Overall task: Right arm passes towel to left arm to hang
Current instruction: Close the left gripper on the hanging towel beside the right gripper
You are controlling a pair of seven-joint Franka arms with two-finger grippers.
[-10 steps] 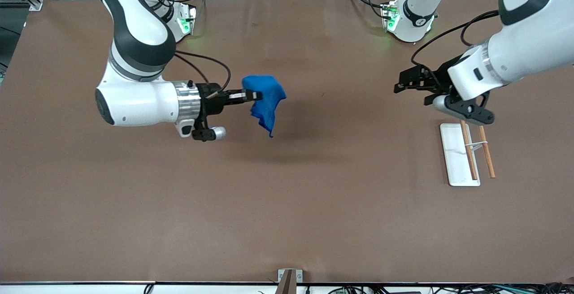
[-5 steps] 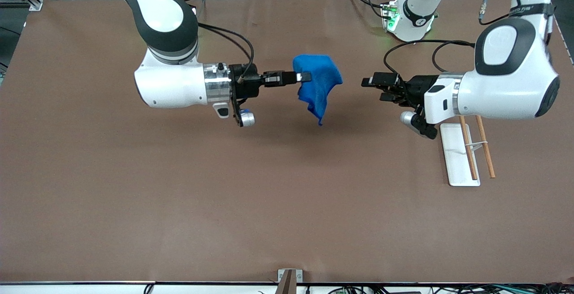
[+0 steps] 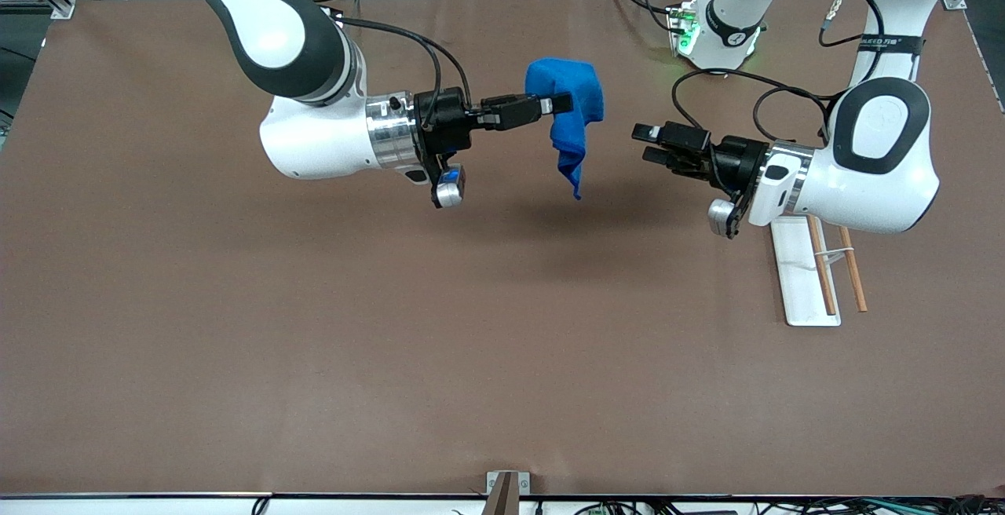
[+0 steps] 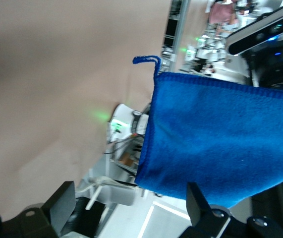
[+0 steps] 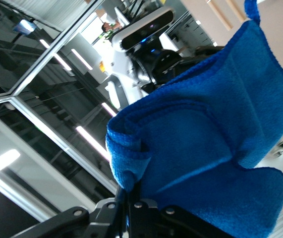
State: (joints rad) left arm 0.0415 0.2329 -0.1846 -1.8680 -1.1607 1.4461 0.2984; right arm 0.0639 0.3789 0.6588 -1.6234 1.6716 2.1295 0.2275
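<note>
Two pincers aloft: right pincer clamped on towel, left pincer apart beside it.

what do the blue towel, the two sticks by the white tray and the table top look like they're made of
Towel: soft napped fabric, probably microfibre or terry; fuzzy matte pile, stitched hem and a thin corner loop show in the left wrist view. Sticks: likely wood, thin with a reddish-brown matte look. Tray: smooth white, plastic or ceramic; cannot tell which. Table top: matte brown sheet with faint creases, perhaps paper or vinyl.
</note>
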